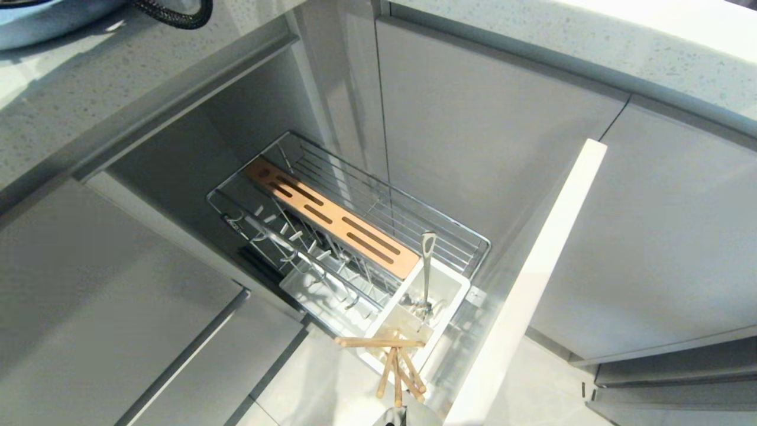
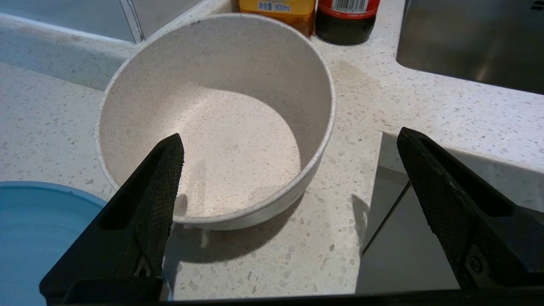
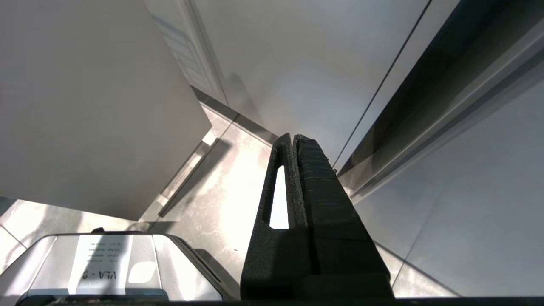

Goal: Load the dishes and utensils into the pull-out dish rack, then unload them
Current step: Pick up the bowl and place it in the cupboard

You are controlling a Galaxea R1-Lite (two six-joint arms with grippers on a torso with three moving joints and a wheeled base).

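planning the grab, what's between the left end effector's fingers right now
The cream bowl's near rim sits in the gap, one finger over its inside, the other finger beyond the countertop edge. Left wrist view shows it.

matt speckled bowl (image 2: 221, 127), chrome wire rack (image 1: 378, 195), wooden chopsticks (image 1: 396, 367)

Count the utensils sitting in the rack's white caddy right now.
At least 5: four or more wooden chopsticks leaning out of the caddy's near end, and one silver utensil standing upright in its far compartment. More could be hidden inside the caddy.

Left claw (image 2: 289, 153) spread wide (right claw (image 3: 294, 140) closed).
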